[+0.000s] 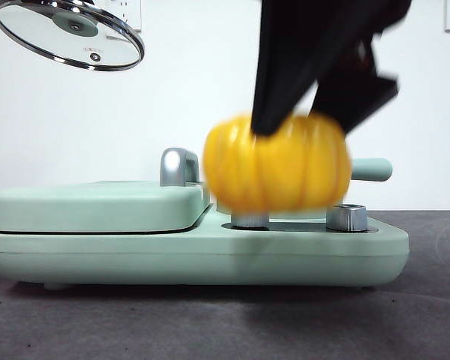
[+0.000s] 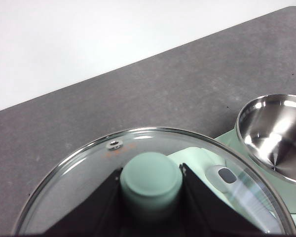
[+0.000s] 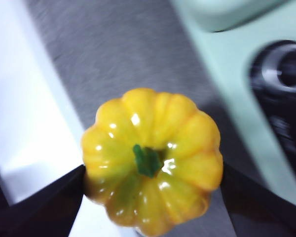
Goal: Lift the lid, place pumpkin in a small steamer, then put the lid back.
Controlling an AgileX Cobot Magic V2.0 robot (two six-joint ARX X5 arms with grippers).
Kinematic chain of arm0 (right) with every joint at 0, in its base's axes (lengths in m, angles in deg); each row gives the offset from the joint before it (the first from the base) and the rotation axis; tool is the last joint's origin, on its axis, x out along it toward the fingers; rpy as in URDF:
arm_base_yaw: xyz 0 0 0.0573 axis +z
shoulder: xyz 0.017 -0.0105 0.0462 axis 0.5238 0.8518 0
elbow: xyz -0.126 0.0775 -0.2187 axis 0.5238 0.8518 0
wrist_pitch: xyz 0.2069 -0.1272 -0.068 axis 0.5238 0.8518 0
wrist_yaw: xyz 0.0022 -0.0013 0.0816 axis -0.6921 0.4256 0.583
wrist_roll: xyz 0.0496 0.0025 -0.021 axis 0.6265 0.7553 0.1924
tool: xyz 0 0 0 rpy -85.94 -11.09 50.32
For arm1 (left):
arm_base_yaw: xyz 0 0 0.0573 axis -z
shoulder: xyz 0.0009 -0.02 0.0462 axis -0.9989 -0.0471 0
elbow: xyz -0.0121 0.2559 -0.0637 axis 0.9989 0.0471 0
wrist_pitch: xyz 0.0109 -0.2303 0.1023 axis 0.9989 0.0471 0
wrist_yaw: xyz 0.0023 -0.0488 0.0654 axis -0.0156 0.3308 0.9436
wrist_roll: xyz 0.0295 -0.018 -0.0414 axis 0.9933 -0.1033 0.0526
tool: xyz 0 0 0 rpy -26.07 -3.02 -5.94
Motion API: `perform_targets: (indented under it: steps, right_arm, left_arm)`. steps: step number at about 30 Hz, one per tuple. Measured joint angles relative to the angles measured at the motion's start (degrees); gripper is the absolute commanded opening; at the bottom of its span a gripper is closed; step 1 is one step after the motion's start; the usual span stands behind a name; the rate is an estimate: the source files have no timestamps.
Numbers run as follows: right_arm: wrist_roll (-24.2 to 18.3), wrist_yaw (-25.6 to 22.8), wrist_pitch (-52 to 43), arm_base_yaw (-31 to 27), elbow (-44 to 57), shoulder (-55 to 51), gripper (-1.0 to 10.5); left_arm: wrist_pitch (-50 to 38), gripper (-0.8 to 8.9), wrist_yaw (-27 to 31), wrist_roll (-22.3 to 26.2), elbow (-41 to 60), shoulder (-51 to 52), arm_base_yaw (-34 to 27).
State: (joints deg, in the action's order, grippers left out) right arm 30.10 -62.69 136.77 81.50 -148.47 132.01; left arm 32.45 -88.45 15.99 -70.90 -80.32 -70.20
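Clear glass with a shiny steel rim, the lid (image 1: 69, 34) hangs tilted in the air at the upper left of the front view, well above the flat mint-green griddle cover (image 1: 97, 206). In the left wrist view the left gripper (image 2: 151, 185) has its two black jaws pressed against either side of the lid's mint-green knob (image 2: 151, 180), pinching it. Through and beyond the glass the same view shows the open small steamer (image 2: 274, 136), its polished steel interior bare, standing on the mint-green appliance base (image 1: 210, 259) over the grey table (image 2: 138, 94).

Behind the griddle cover in the front view rises a chrome handle (image 1: 178, 166). To its right the pumpkin (image 1: 277, 172), yellow-orange, ribbed and blurred, is held clear of the base in front of where the steamer stands, hiding the pot's body; only the stubby mint-green side handle (image 1: 371, 169) shows at the pumpkin's right. Two chrome knobs (image 1: 346, 217) sit on the base below it. The right gripper (image 1: 300, 120) comes down from the top edge, dark and large, onto the pumpkin's upper part. The right wrist view shows the pumpkin (image 3: 153, 160) from above, green stem (image 3: 147, 160) up, with the right gripper's jaws touching its two opposite flanks, clamping it.
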Motion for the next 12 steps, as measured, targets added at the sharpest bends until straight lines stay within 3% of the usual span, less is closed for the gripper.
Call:
perform_targets:
  steps: [5,12]
  right_arm:
    - [4.1,-3.5,8.5,-4.1,-9.7,-0.2,3.6]
    - [5.8,-4.6,11.6,-11.3,-19.4,0.4,3.6]
  left_arm:
    - [0.0,0.11,0.0,0.0,0.0,0.0,0.0]
    - [-0.3,0.11,0.0,0.0,0.0,0.0,0.0]
